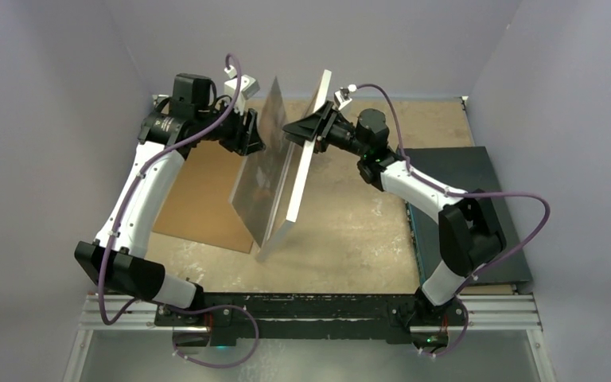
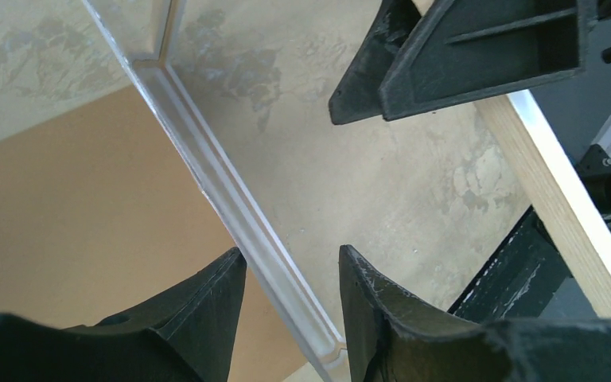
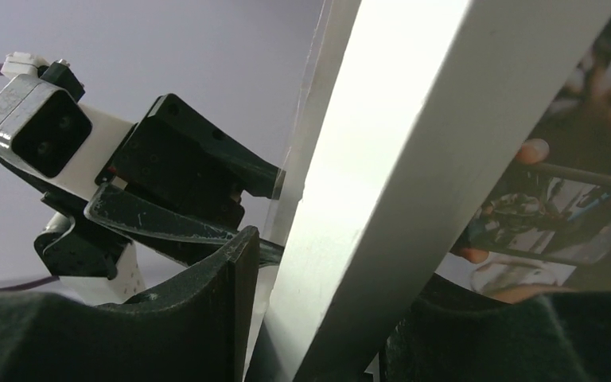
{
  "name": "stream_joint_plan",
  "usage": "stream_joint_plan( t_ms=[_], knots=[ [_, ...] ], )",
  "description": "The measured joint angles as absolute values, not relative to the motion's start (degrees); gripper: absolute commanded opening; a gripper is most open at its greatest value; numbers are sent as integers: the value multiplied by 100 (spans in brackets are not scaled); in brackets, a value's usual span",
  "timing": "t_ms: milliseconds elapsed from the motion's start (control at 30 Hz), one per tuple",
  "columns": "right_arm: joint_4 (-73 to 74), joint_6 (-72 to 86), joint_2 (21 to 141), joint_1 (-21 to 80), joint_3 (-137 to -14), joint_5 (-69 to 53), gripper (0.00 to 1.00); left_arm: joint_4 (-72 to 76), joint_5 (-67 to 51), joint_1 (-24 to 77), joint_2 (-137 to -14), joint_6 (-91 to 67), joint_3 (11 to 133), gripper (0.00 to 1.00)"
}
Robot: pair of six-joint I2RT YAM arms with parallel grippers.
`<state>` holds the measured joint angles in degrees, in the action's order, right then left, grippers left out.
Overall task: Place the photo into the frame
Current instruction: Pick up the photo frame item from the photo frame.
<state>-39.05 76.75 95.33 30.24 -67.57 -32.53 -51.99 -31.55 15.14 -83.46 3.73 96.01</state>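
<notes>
Right gripper: I straddle the frame rail, frame upright at mid-bench. Left gripper straddles the clear sheet edge; grip undeterminable. Photo partly hidden behind rail.

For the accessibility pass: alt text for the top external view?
Two large panels stand tilted between two robot arms over a tan table: the right gripper straddles the white frame, the left gripper is at the edge of a clear sheet beside it. A brown board lies left, a dark mat right.
</notes>
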Motion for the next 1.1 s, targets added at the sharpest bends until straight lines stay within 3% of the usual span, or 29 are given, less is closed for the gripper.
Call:
stream_joint_plan(
  t_ms=[200, 300, 367, 833, 1100],
  knots=[
    [-3693, 7494, 9445, 2991, -6761, -3249, 49, -5247, -2659, 1551, -8346, 440, 9601, 35],
    [-3479, 7332, 9349, 2947, -6761, -3247, 49, -5251, -2169, 1706, -8346, 510, 9601, 18],
    [-3247, 7196, 9249, 2904, -6759, -3240, 49, -5247, -1793, 1887, -8350, 523, 9601, 1],
    [-1400, 6047, 7983, 2040, -6012, -3277, 49, -5216, -462, 2488, -8715, 491, 9981, 0],
    [-106, 4831, 7459, 1566, -5664, -3291, 48, -5551, 145, 2724, -9408, 550, 11445, 0]
  ],
)
